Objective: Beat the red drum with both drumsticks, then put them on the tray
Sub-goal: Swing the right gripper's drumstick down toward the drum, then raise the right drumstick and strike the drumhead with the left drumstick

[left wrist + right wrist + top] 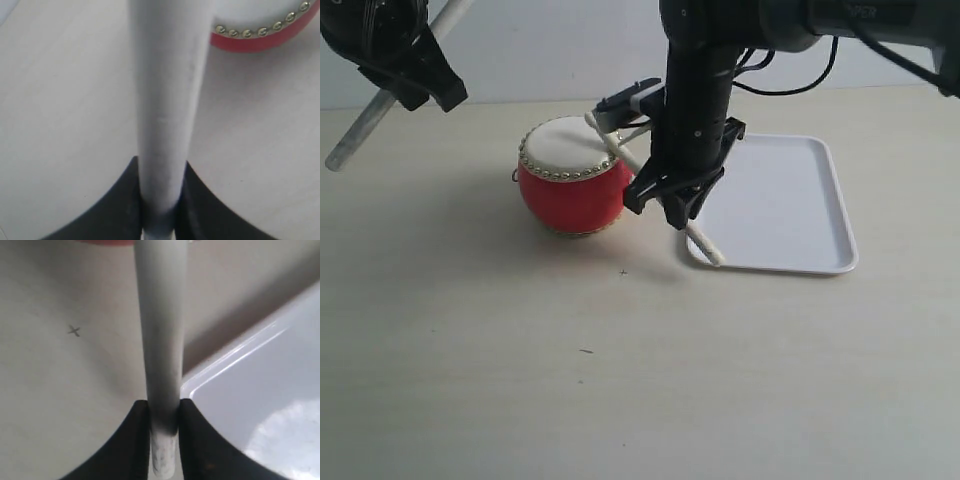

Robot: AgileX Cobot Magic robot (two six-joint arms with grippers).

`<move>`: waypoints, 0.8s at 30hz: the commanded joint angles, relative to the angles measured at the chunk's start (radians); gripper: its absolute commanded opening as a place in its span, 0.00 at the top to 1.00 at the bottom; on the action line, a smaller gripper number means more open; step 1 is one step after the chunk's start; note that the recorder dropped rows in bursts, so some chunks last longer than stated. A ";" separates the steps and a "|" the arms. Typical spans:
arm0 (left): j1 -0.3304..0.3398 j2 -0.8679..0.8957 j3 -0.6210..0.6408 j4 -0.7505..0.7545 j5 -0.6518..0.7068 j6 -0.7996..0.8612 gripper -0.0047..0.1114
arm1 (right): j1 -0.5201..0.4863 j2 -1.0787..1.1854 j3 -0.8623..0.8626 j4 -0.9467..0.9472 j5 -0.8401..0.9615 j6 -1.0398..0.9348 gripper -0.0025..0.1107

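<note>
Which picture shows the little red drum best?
The exterior view: the red drum shows whole, cream skin, gold studs and red belly. The left wrist view catches only a slice of its studded rim; the right wrist view, just a red sliver at the frame's edge.

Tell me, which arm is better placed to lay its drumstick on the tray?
Probably right: the right gripper holds its drumstick by the tray, while the left gripper holds the other drumstick raised beyond the red drum.

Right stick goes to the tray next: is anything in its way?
Nothing visible. The tray lies bare beside the right gripper, whose drumstick ends at the tray's corner. The red drum sits on the gripper's other side.
</note>
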 commanded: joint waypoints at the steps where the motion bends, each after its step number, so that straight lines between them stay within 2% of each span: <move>1: -0.002 -0.009 0.000 0.006 -0.001 -0.008 0.96 | -0.003 -0.044 -0.007 -0.062 -0.005 0.046 0.98; 12: -0.002 -0.009 0.000 -0.008 -0.001 -0.006 0.96 | -0.003 -0.295 -0.007 -0.044 -0.005 0.032 0.98; 24: -0.002 -0.009 0.000 -0.017 -0.001 -0.029 0.96 | -0.003 -0.344 -0.007 -0.044 -0.005 0.026 0.98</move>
